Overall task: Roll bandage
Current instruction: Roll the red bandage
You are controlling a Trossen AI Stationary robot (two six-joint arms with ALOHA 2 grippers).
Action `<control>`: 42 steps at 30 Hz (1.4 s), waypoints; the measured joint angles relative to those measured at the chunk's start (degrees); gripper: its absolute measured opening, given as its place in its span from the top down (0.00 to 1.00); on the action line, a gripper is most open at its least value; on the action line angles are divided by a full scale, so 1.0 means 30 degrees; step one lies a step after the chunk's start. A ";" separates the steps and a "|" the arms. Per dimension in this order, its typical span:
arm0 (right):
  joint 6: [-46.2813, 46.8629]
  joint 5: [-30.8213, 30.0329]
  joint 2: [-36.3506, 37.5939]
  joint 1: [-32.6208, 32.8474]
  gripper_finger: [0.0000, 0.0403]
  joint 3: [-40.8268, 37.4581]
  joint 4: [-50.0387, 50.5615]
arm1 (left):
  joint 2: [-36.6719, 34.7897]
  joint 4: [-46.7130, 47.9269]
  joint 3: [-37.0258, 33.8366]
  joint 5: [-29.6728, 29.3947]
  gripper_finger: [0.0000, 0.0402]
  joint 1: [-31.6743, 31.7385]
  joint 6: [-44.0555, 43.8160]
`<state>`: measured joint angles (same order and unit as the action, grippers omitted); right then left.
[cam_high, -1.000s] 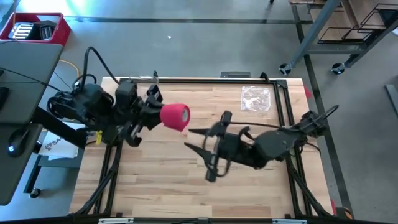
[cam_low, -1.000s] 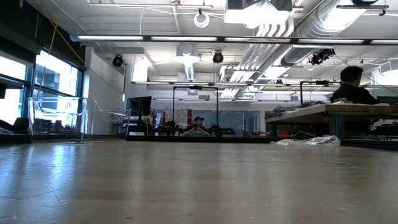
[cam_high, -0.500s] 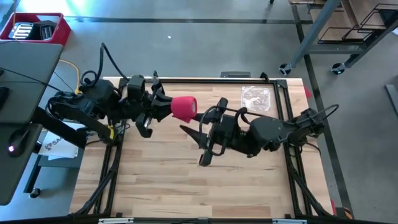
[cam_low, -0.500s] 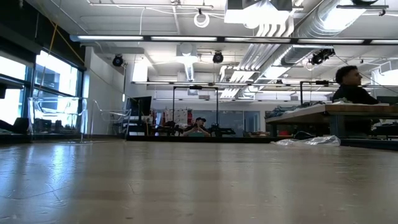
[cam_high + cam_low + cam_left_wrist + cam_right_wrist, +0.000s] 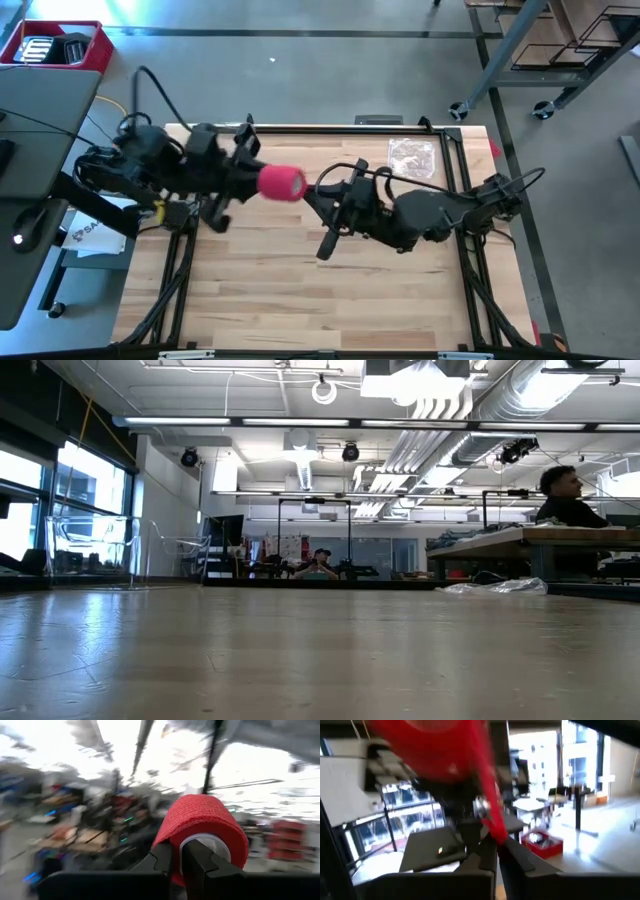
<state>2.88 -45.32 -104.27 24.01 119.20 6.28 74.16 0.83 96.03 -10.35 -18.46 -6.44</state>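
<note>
- Showing, from above, a pale wooden plank table (image 5: pixel 300 290) framed by dark rails, with two dark jointed arms meeting over its far half
- The left gripper (image 5: pixel 250 178) is reaching in from the left edge of the table, its fingers pressed together on the bright red cylinder of rolled stretchy bandage (image 5: pixel 282 183), which is being held in the air above the wood
- In the left wrist view the two dark fingers (image 5: pixel 161 860) are pinching the rim of the roll (image 5: pixel 202 832), one against the red outer wrap and the other inside the pale core at its end
- The right gripper (image 5: pixel 318 193) is lying just beside the free end of the roll, on the side facing the right arm, with its body trailing back toward the table's right edge
- In the right wrist view the right gripper's fingers (image 5: pixel 487 855) are closed against each other on a narrow red strip of the same fabric (image 5: pixel 487 805), which is running from the fingertips up to the blurred red mass of the roll
- A crinkled clear plastic bag (image 5: pixel 411 158) is lying flat near the far right corner of the table, well apart from both grippers
- In the low view the same bag (image 5: pixel 495 587) is showing at the right on the tabletop, while neither arm is entering that picture
- A person (image 5: pixel 566 498) is sitting behind a bench in the room beyond the table, and a second person (image 5: pixel 319 563) is showing far off in the middle
</note>
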 joint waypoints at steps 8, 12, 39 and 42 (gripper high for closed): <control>0.3829 0.0418 0.0007 -0.0035 1.00 0.0000 0.4867 | -0.0083 -0.0656 -0.0024 0.2587 0.96 -0.0027 -0.1518; 0.3379 0.2301 0.0007 0.0523 1.00 0.0000 0.3695 | -0.0246 -0.0565 0.0015 0.1052 0.96 -0.0030 -0.0503; 0.4939 0.4624 0.0007 0.0875 1.00 0.0000 -0.2015 | 0.0660 0.2760 0.0036 -0.3559 0.96 -0.0518 0.3277; 0.6436 0.3973 -0.0015 0.0904 1.00 -0.0005 0.0711 | 0.0674 0.2372 0.0000 -0.3051 0.96 -0.0524 0.2625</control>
<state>22.19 -33.40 -104.31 26.72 119.18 8.41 76.18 7.94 96.03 -19.50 -20.03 1.44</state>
